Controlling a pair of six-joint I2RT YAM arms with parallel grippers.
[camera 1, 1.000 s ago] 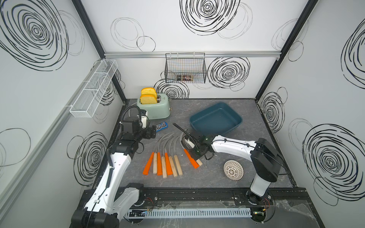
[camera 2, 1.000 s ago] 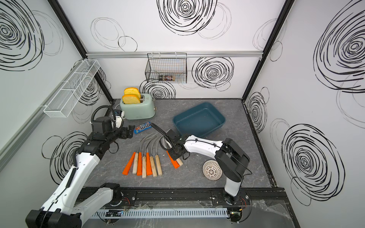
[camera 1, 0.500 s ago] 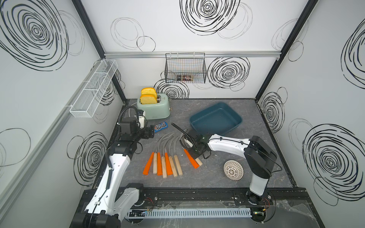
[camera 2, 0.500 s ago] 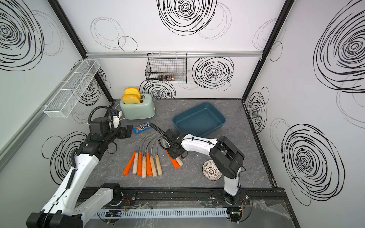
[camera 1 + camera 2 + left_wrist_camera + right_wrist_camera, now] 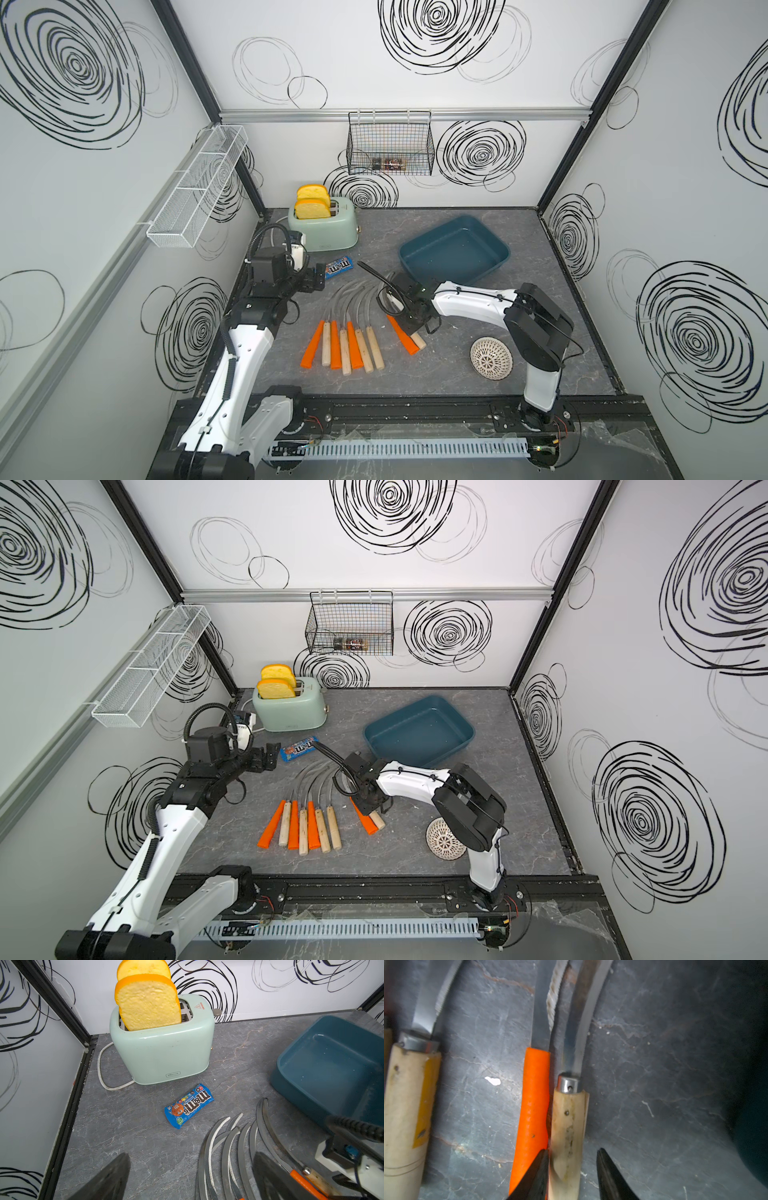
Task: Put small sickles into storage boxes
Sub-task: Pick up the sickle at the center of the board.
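Observation:
Several small sickles (image 5: 345, 345) lie in a row mid-table, orange and pale wooden handles toward the front, grey blades fanning back; both top views show the row (image 5: 305, 825). Two more lie to its right, one with an orange handle (image 5: 534, 1105) and one with a wooden handle (image 5: 569, 1118). My right gripper (image 5: 572, 1149) is down over the wooden one, open. One finger is wedged between the two handles and the other stands off the wood. My left gripper (image 5: 190, 1155) hangs open and empty above the blade tips. The teal storage box (image 5: 453, 249) sits empty behind.
A mint toaster (image 5: 324, 226) with two bread slices stands at the back left, with a blue candy packet (image 5: 338, 267) in front of it. A white perforated dome (image 5: 491, 358) lies front right. A black wire basket (image 5: 390, 143) and a white mesh shelf (image 5: 195, 195) hang on the walls.
The right gripper's jaws have narrowed around the wooden handle and the right elbow has shifted a little to the left. The left arm has barely moved.

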